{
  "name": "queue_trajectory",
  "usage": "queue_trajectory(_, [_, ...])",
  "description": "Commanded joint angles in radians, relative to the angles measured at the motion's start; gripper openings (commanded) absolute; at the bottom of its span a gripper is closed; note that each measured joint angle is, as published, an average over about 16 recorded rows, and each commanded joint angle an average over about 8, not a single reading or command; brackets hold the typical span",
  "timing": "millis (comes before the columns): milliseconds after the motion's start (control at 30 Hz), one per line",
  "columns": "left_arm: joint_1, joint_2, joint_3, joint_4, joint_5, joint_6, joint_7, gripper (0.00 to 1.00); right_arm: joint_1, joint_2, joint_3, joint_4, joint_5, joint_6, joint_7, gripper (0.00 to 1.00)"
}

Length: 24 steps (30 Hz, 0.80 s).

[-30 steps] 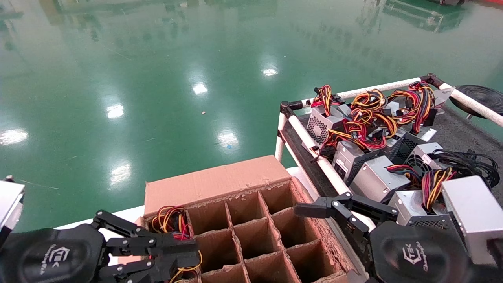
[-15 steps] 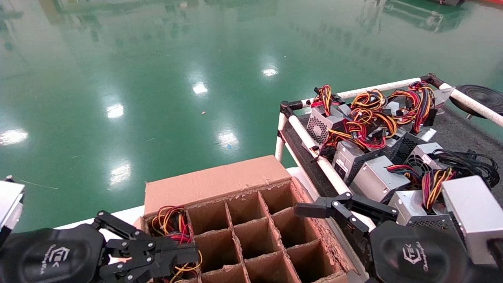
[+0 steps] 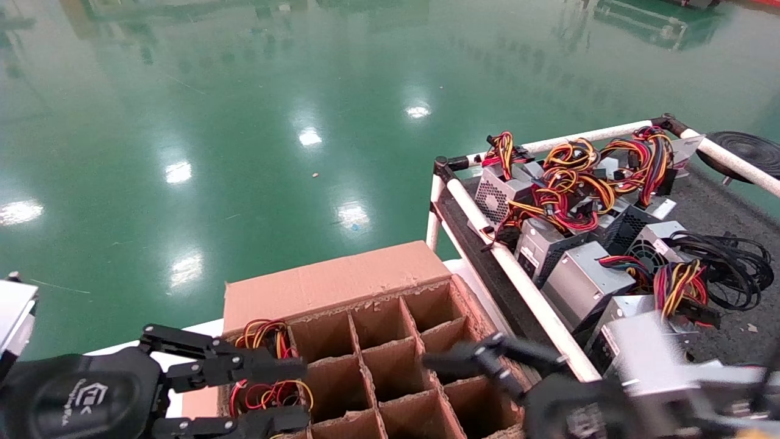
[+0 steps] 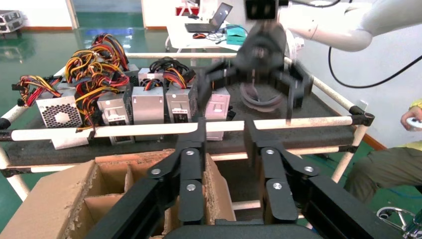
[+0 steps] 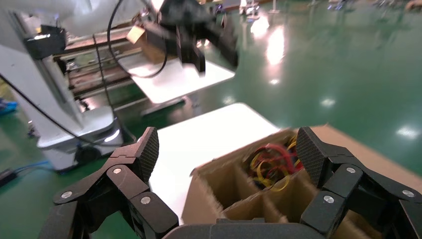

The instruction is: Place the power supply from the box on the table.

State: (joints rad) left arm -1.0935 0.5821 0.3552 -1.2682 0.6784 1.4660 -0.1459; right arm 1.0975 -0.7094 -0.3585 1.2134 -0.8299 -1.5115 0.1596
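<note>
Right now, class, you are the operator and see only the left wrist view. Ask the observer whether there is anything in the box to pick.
Observer: Yes. In the head view, red and yellow wires fill the corner cell of the box on the robot's left. The unit's body is hidden.
Operator: Where is my left end effector relative to them?
Observer: The left end effector is open, and in the head view the wires show between its fingers.
Operator: And the other cells?
Observer: The ones that show in the head view look empty.
</note>
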Motion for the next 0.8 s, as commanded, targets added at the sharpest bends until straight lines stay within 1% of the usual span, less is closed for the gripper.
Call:
queue_trajectory(33, [0.0, 0.0, 0.0, 0.0, 0.0, 0.0, 0.0, 1.0, 0.007, -0.023, -0.022, -0.017, -0.029, -0.004, -0.003, 1.0])
queue_trajectory(200, [0.0, 0.0, 0.0, 0.0, 0.0, 0.0, 0.0, 1.0, 0.059, -0.099, -0.078, -0.096, -0.106, -0.022, -0.028, 1.0])
queue_trajectory(367, [0.0, 0.0, 0.0, 0.0, 0.0, 0.0, 0.0, 1.0, 0.112, -0.193, -0.133, -0.196, -0.175, -0.035, -0.077, 1.0])
queue_trajectory(600, [0.0, 0.0, 0.0, 0.0, 0.0, 0.0, 0.0, 1.0, 0.188, -0.334, -0.194, -0.391, -0.266, -0.01, -0.159, 1.0])
queue_trajectory(800, [0.0, 0.0, 0.0, 0.0, 0.0, 0.0, 0.0, 1.0, 0.25, -0.435, -0.217, -0.563, -0.309, 0.018, -0.232, 1.0])
